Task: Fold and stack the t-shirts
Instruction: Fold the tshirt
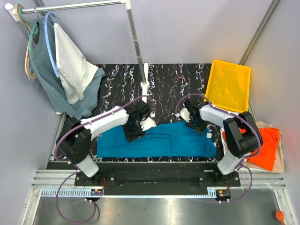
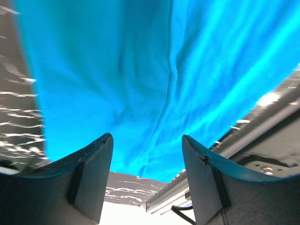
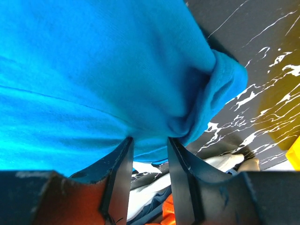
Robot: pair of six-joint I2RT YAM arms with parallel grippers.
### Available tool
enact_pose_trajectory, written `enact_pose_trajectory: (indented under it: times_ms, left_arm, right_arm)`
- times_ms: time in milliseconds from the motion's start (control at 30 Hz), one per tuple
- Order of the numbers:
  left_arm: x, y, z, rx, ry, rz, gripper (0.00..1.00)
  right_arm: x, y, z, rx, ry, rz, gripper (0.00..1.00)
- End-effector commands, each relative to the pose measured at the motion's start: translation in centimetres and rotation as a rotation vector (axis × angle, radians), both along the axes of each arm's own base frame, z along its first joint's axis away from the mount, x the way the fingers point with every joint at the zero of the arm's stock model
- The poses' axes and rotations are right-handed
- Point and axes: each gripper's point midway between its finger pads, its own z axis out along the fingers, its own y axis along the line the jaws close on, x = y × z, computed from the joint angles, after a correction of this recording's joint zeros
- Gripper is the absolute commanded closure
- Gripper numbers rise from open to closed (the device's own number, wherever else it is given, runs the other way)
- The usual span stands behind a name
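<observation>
A teal-blue t-shirt point(image 1: 159, 140) lies as a long folded band across the front of the black marbled mat point(image 1: 173, 79). My left gripper point(image 1: 132, 133) hovers over its upper left edge. In the left wrist view that gripper point(image 2: 146, 138) is open, with nothing between its fingers and the blue cloth point(image 2: 140, 70) beyond the tips. My right gripper point(image 1: 194, 125) is at the shirt's upper right corner. In the right wrist view its jaws point(image 3: 150, 139) are parted over the edge of the blue cloth point(image 3: 93, 61). An orange t-shirt point(image 1: 267, 145) lies on a cream one point(image 1: 280, 161) off the mat at right.
A yellow tray point(image 1: 229, 84) stands at the back right of the mat. A rack pole point(image 1: 138, 56) rises from the mat's middle. From its bar at the back left hang a grey-green top point(image 1: 44, 70) and a white cloth point(image 1: 70, 65).
</observation>
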Motion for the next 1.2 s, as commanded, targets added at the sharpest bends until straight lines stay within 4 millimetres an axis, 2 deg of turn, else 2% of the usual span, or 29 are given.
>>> enact_pose_trajectory:
  times_ms: [0,100,200,233,300,433,700,933,1167]
  left_arm:
    - [1.2,-3.2,4.5,-0.154,-0.055,-0.011,0.36]
    - [3.3,-5.5,6.2,-0.227,-0.107,-0.012,0.35]
    - [4.6,-8.0,6.2,-0.288,-0.097,-0.017,0.35]
    - [4.9,-8.5,5.3,-0.281,-0.077,-0.016,0.35]
    - [5.9,-9.6,4.9,-0.293,-0.092,-0.018,0.35]
    - [7.1,-10.4,2.4,-0.267,-0.101,-0.027,0.36]
    - [9.1,-10.9,-0.2,-0.225,-0.155,-0.053,0.36]
    - [8.4,-11.2,-1.8,-0.221,-0.120,-0.055,0.37]
    - [6.2,-11.7,-2.4,-0.214,-0.093,-0.090,0.37]
  right_arm:
    - [2.0,0.3,0.3,0.002,-0.045,-0.001,0.58]
    - [2.2,0.4,0.3,0.006,-0.045,-0.004,0.58]
    - [2.4,0.6,0.3,0.009,-0.043,-0.005,0.58]
    - [2.4,0.7,0.3,0.015,-0.045,-0.005,0.59]
    - [2.4,0.8,0.4,0.019,-0.042,-0.012,0.58]
    - [2.3,1.2,0.4,0.040,-0.035,-0.014,0.58]
    - [1.5,1.2,0.0,0.055,-0.012,-0.020,0.58]
    - [0.8,0.9,-0.3,0.046,0.000,-0.015,0.59]
    - [1.1,1.1,-0.2,0.054,-0.001,-0.020,0.58]
